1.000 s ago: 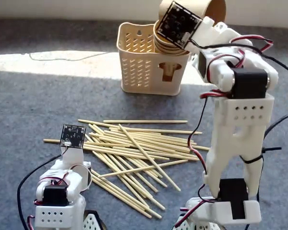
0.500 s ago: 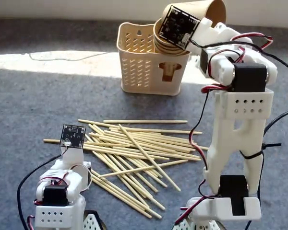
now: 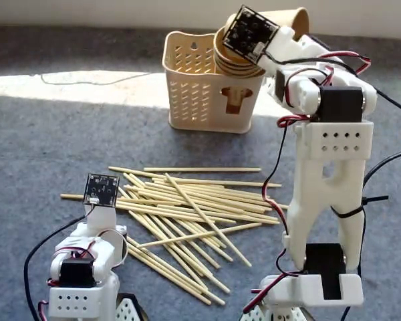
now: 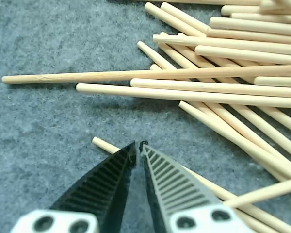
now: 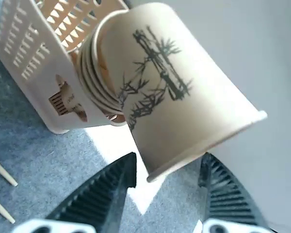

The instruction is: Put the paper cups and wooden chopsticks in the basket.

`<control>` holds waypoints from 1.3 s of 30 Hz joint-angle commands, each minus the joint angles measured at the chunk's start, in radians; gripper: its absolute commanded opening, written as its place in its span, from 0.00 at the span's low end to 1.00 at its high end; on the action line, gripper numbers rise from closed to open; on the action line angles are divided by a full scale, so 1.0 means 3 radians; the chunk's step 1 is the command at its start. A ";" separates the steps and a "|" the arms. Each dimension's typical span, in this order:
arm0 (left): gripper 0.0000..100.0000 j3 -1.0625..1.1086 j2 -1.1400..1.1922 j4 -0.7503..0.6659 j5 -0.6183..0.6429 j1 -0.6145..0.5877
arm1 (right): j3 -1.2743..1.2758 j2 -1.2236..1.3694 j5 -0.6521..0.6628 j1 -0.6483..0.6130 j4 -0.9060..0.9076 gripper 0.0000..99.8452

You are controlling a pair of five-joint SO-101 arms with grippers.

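paper cups [image 5: 174, 97]: one stack; one basket [image 3: 194, 100]

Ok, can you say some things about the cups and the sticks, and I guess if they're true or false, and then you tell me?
1. The chopsticks lie in a pile on the grey carpet. True.
2. The left gripper is holding a chopstick. False: it is shut with nothing in it, at the edge of the pile.
3. The paper cups are stacked together and tilted at the rim of the basket. True.
4. The basket is lying on its side. False: it stands upright.
5. The right gripper is holding the paper cups. False: it is open with nothing in it.
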 commanded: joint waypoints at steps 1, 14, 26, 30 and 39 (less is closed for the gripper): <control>0.04 0.0064 0.0003 0.0020 -0.0005 0.0054 | -0.0253 -0.0043 -0.0174 -0.0090 -0.0125 0.22; 0.04 0.0064 0.0003 0.0020 -0.0005 0.0054 | -0.0371 -0.0069 -0.0875 -0.0494 -0.0176 0.22; 0.04 0.0064 0.0003 0.0020 -0.0005 0.0054 | -0.0913 -0.0243 -0.1780 -0.0601 -0.0366 0.01; 0.04 0.0064 0.0003 0.0020 -0.0005 0.0054 | -0.1077 -0.0228 -0.1811 -0.0580 -0.0632 0.01; 0.04 0.0064 0.0003 0.0020 -0.0005 0.0054 | -0.0882 0.0330 -0.2184 -0.0294 -0.1593 0.00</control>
